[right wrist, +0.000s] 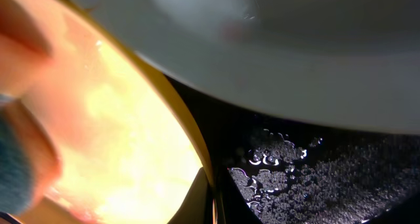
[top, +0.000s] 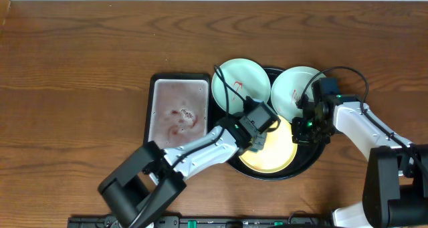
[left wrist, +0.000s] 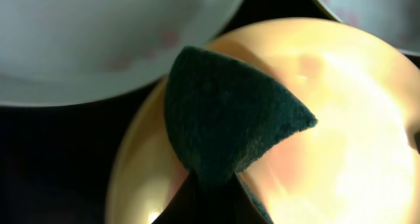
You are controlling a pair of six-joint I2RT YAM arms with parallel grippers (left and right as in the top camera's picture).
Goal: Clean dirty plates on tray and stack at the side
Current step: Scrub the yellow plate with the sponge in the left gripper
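**Green pad on the yellow plate, rim pinched from the side**

The risk here is a slip. The black tray [right wrist: 308, 178] is wet, with beads of water beside the yellow plate [top: 274, 154]. A hard sideways rub could slide or tip that plate against the two mint plates [top: 237, 81], which overlap its edge at 11 and 1 o'clock. The right gripper [top: 305, 132] is clenched on the thin rim, as far as its wrist view shows. That hold looks slight and could pop off under pressure. The pad [left wrist: 226, 119] is folded to a point, so it may also twist out of its grip.

The yellow plate lies at 6 o'clock on the tray. The left gripper [top: 257, 144] is clamped on the pad over the plate's 10 o'clock part. The right gripper is at the plate's 3 o'clock rim. A rectangular tray [top: 152, 111] lies at 9 o'clock of the black one.
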